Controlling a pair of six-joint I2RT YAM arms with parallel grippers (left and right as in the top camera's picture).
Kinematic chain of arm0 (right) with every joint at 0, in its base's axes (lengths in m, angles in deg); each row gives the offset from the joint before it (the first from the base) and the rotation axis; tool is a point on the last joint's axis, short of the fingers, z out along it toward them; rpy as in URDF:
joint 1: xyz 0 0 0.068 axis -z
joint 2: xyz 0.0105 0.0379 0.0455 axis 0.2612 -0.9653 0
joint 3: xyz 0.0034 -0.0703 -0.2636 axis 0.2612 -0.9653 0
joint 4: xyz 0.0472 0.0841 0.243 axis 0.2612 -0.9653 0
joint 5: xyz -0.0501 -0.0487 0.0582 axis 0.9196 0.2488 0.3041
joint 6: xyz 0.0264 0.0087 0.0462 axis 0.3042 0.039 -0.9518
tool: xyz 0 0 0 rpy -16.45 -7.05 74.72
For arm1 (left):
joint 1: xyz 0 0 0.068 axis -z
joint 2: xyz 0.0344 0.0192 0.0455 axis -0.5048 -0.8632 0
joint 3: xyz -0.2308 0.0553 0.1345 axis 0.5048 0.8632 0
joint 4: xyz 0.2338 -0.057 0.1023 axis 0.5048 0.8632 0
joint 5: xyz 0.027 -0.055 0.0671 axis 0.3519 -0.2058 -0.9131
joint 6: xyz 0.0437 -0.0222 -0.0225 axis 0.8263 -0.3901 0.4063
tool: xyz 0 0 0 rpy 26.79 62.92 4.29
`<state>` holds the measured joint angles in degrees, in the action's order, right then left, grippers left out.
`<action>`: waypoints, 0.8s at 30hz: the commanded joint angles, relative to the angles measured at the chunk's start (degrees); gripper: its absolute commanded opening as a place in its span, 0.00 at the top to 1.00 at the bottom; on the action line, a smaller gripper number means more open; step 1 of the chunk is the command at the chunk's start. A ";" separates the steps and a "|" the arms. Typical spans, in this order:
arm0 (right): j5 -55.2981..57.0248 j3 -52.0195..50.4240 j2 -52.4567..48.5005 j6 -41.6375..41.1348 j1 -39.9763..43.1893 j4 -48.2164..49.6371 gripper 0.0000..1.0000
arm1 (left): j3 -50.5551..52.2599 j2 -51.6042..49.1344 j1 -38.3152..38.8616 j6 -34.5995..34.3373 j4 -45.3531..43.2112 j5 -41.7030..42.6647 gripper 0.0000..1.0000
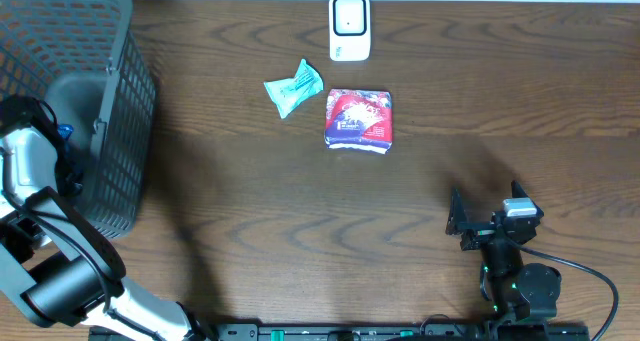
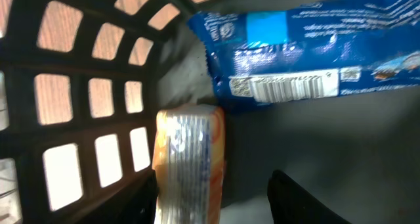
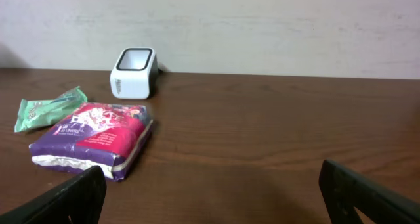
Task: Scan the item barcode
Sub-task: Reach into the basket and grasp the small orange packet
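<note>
- A dark wooden desk (image 1: 300, 211) seen from above. A grey mesh basket (image 1: 120, 131) sits at 9 o'clock and a white scanner (image 1: 349, 26) stands at 12 o'clock by the far edge.
- The left arm reaches down into the basket. In the left wrist view, the left gripper (image 2: 213, 184) has its jaws partway apart, straddling an orange-and-white packet (image 2: 190, 165). One finger is against the packet's side and the other stands apart from it, so nothing is pinched yet.
- This packet, lying on the basket floor close to the mesh wall, appears to be the item to scan.
- A blue packet (image 2: 308, 46) lies just beyond it at 1 o'clock, touching its far end, with its barcode (image 2: 292, 87) facing up.
- To do the step well, centre the jaws on the orange-and-white packet, close across its narrow width, then lift straight up before turning toward the scanner.
- No barcode shows on this packet, so it may need turning at the scanner.
- Room is tight, with the mesh wall beside one finger and the high basket rim to clear.
- The right gripper (image 3: 213, 191) rests at 4 o'clock with its jaws wide and empty.
- A green packet (image 1: 293, 87) and a purple packet (image 1: 359, 118) lie near the scanner, toward 6 o'clock from it. They narrow the approach, and the bare desk lies at 3 o'clock.
</note>
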<state>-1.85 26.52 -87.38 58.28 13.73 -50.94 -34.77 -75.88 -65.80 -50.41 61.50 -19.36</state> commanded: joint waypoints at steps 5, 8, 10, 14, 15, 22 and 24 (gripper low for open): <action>0.09 -0.17 0.26 -0.57 0.20 -0.11 0.01 | 4.37 -1.88 -0.24 2.29 -3.06 -0.44 0.47; 0.09 -0.17 0.26 -0.59 0.20 -0.09 0.01 | 4.55 -1.88 -0.24 2.34 -3.23 1.62 0.69; 0.09 -0.17 0.26 -0.59 0.20 -0.09 0.01 | 4.50 -1.86 -0.24 2.32 -3.43 2.56 0.90; 0.09 -0.17 0.26 -0.57 0.20 -0.11 0.01 | 2.75 -0.55 -0.22 2.32 -2.84 2.64 0.93; 0.07 -0.17 0.26 -0.57 0.20 -0.09 0.01 | 1.97 0.31 -0.22 2.32 -2.47 3.56 0.93; 0.09 -0.17 0.26 -0.59 0.20 -0.11 0.01 | -3.26 12.00 -0.17 2.34 -3.30 14.12 0.93; 0.09 -0.17 0.26 -0.57 0.20 -0.11 0.01 | -4.17 17.49 -0.17 2.36 -5.62 17.86 0.93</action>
<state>-1.85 26.52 -87.38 58.28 13.73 -50.96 -35.04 -67.36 -65.89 -48.03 57.69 -8.89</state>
